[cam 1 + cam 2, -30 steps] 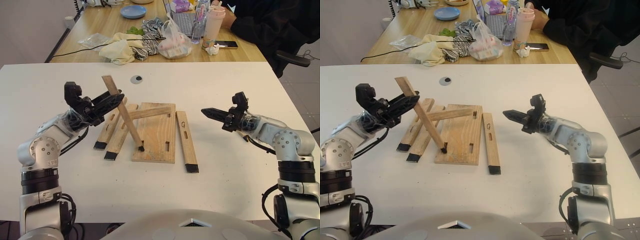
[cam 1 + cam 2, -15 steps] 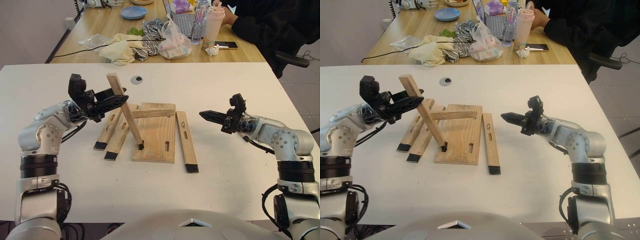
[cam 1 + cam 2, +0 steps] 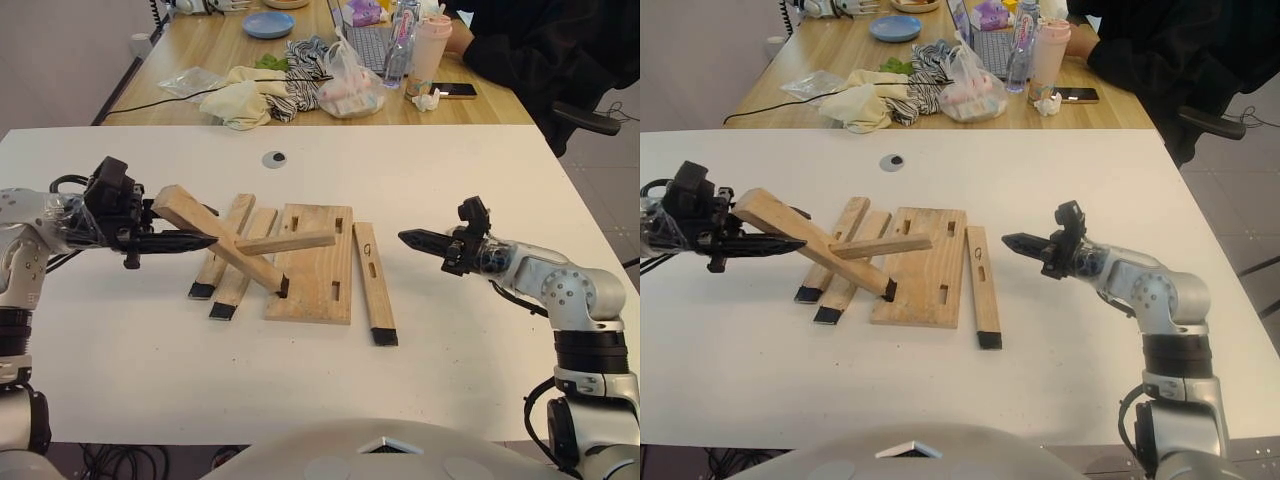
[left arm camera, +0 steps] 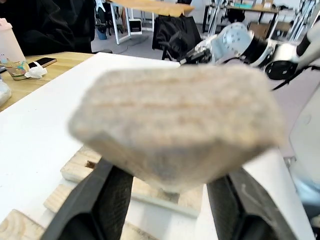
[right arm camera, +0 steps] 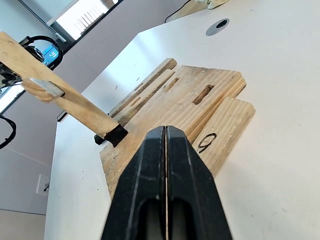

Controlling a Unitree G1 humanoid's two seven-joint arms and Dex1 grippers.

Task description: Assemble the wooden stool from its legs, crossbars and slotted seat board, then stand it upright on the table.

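Left pincer: tight on the leg, tipped way lower now; foot still at seat board edge, not slotted. Right pincer: shut, empty.

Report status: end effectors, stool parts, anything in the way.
Left end effector shut on leg, tilted, foot on seat board. Right end effector shut, empty. Crossbar crosses held leg.

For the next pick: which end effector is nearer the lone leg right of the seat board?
Right. The right end effector hovers right of the lone leg; the left end effector is across the seat board, holding a tilted leg.
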